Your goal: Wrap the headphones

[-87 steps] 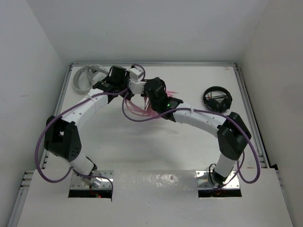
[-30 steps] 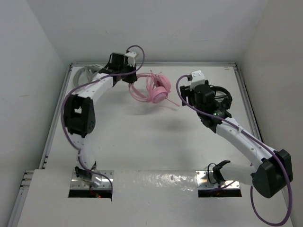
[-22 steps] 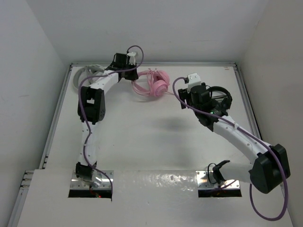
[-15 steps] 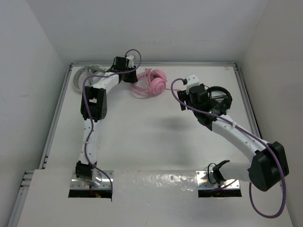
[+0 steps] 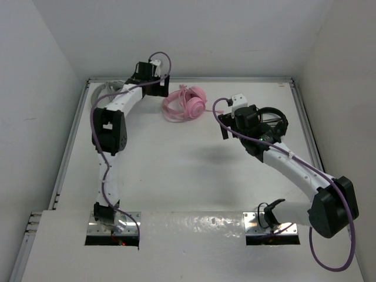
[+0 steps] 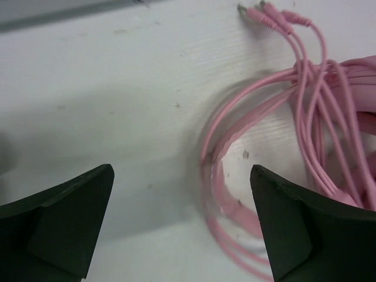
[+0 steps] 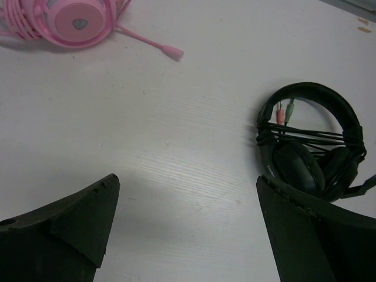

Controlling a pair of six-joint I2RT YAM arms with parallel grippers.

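The left gripper is spread wide and empty, just beside the coils of thin pink cable wound around the pink padded over-ear headphones, which lie near the far edge of the white table. The right gripper is likewise wide and empty. The unsecured coils could be snagged by a finger and pulled undone if the left arm is drawn away low.

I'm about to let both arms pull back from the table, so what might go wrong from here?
1. The cable is wound around the headphones and runs right by a finger of the open left gripper. Pulling away might snag a loop and undo the coil.
2. The plugs lie free, so the coil may spring apart.
3. The open right gripper hovers close to the black headphones and might bump them.
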